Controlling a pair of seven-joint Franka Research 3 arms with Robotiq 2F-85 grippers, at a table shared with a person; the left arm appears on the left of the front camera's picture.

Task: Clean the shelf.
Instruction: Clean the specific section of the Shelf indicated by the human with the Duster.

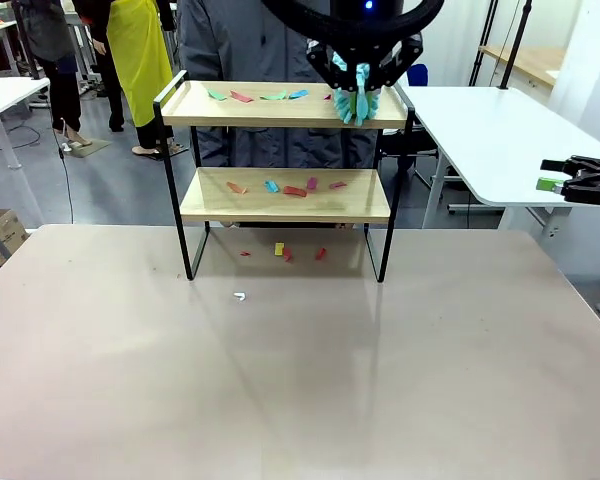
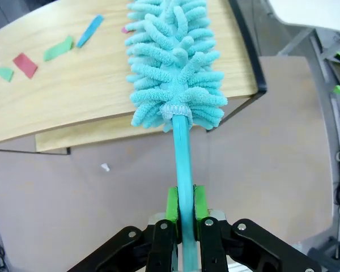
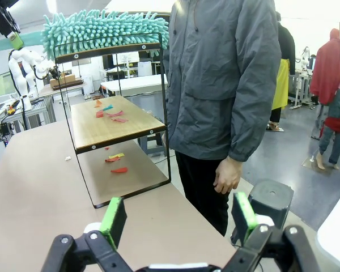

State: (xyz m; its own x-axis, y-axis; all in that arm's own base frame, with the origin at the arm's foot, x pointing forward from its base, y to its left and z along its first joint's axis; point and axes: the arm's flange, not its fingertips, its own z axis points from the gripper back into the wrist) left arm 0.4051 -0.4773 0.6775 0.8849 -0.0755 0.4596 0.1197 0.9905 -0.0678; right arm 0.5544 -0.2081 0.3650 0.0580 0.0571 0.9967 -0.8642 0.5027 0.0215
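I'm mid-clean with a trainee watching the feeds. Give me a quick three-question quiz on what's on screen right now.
1. True or false: the right gripper holds the duster.
2. Where does the duster's head lie? A) on the right end of the shelf's top board; B) on its lower board; C) on the floor.
3. Fill in: besides the boards, scraps also lie on the ____ under the shelf.

Key
1. False. The left gripper is shut on its handle, and the right gripper is open.
2. A
3. table
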